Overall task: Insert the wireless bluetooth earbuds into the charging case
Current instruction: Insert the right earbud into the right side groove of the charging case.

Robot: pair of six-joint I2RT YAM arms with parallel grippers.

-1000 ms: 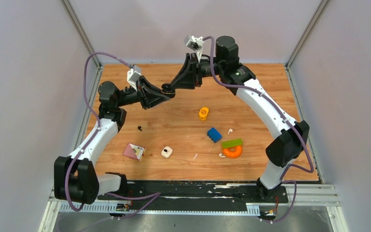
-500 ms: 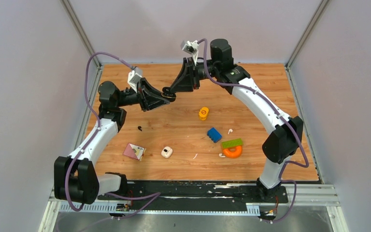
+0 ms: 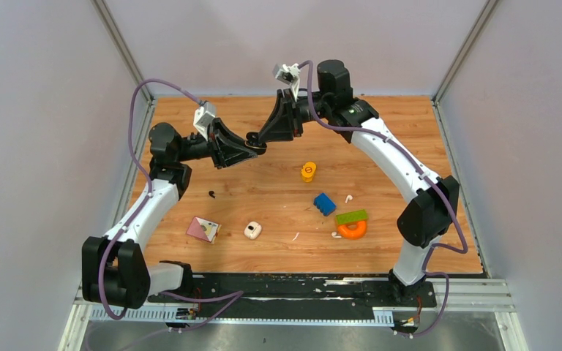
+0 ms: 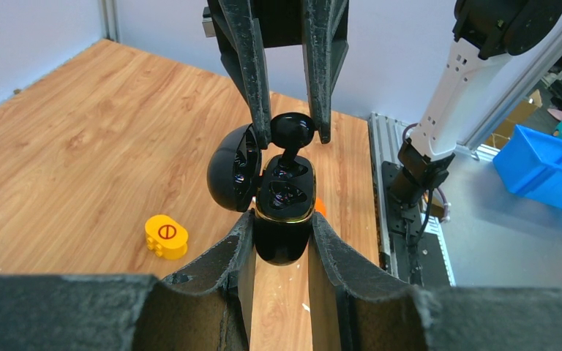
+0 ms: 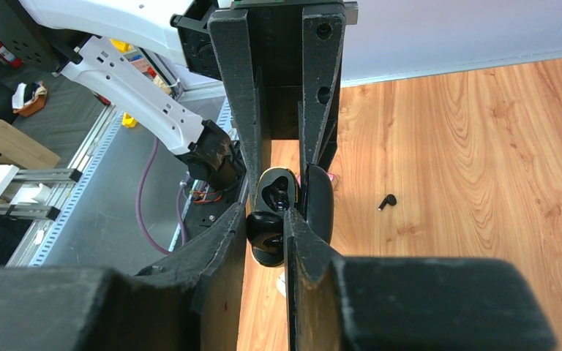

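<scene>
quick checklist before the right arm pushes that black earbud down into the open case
1. black case lid open, swung to the side: ok
2. left jaws shut on the case body, its mouth facing the other arm: ok
3. right jaws shut on the black earbud, stem pointing into the case: ok
4. stem lined up with a socket: ok in the left wrist view
5. earbud fully seated: not ok, its head stands above the rim
6. second black earbud located, loose on the table: ok
</scene>
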